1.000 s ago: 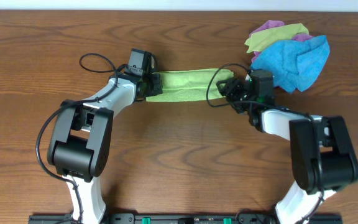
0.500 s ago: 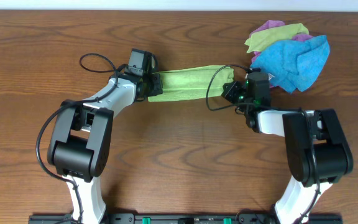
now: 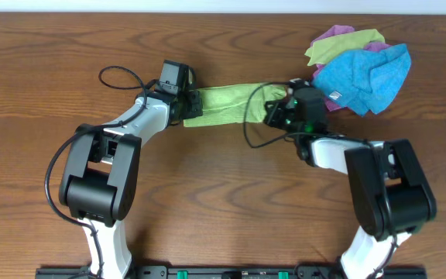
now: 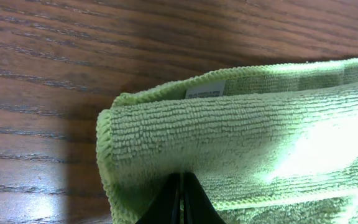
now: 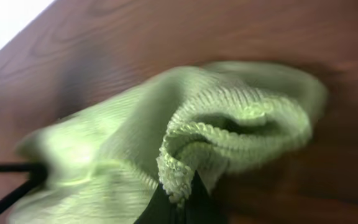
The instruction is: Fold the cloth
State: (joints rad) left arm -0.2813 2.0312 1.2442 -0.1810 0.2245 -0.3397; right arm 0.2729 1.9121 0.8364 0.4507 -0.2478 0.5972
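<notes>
The right end of the green cloth (image 3: 223, 103) has been drawn leftward.
It is pinched in the right gripper (image 3: 274, 114), the far end in the left gripper (image 3: 193, 105); the fold is judged begun.

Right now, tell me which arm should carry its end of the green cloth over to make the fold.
Probably right. The right gripper pinches a bunched, lifted end of the green cloth; the left gripper holds the other end flat on the table, a ready anchor.
</notes>
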